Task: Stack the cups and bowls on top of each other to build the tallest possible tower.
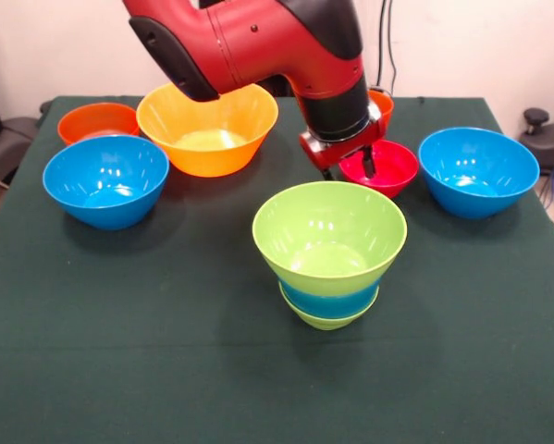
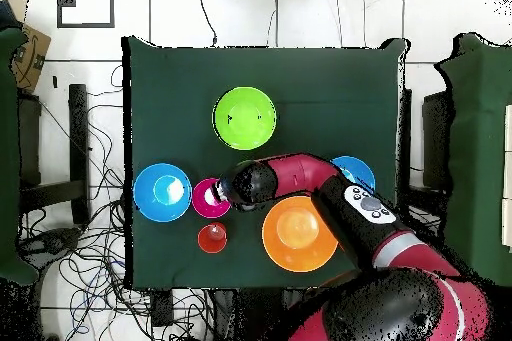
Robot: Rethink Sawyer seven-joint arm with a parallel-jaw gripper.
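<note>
A: Gripper?

B: Down at the red-pink bowl. One dark finger shows inside the bowl, another at the near-left rim. Jaws spread apart, nothing held. From overhead the arm's head covers the gripper, just beside the same bowl.

A: Tower?

B: Tower stands front and centre on the green cloth, well apart from the gripper. Three bands: lime bowl on top, blue band under it, lime-yellow rim at the bottom. Upright, nested straight. Overhead it reads as one green disc.

A: Loose bowls?

B: Front view: blue bowl at the left, small orange-red bowl behind it, big orange-yellow bowl beside those, partly behind the arm. Another blue bowl at the right, just beside the red-pink one, not touching. All upright, mouths up, empty.

A: Cups?

B: An orange piece shows behind the wrist, mostly hidden; cannot tell what it is. Overhead a small red-orange round thing sits near the red-pink bowl, towards the cloth's edge.

A: Overhead, the rest?

B: Blue bowl next to the red-pink one; second blue bowl half under the arm; big orange bowl by the elbow.
</note>
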